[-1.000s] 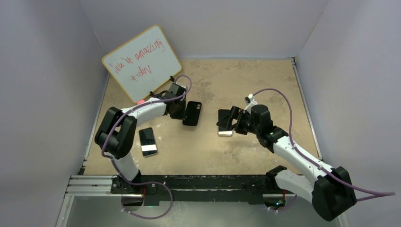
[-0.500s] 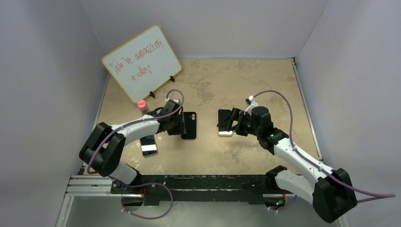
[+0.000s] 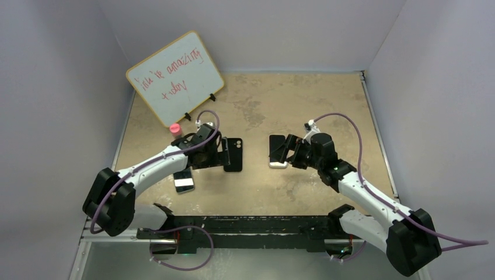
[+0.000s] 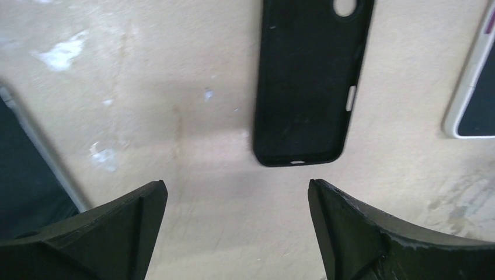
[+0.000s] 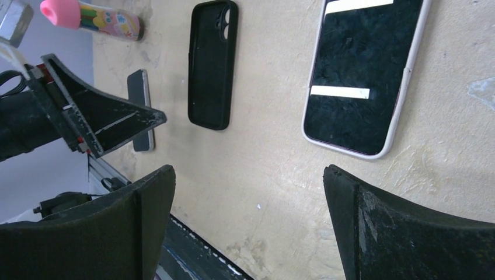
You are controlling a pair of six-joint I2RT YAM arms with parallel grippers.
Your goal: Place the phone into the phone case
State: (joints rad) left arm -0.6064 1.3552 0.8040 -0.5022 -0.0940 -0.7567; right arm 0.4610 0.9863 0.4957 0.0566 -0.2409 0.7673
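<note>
- On the tan table (image 3: 327,105) we see the phone (image 5: 365,76) lying screen-up, near the phone case (image 4: 309,81) but not touching it.
- The left gripper (image 4: 236,184) and right gripper (image 5: 250,170) both gape, empty.
- We should pinch the phone's long edges squarely, sparing its glossy face.

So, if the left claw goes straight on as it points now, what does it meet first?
Probably the phone case, lying just ahead, slightly off centre. Depth is unclear, so the left claw might touch the table first.
</note>
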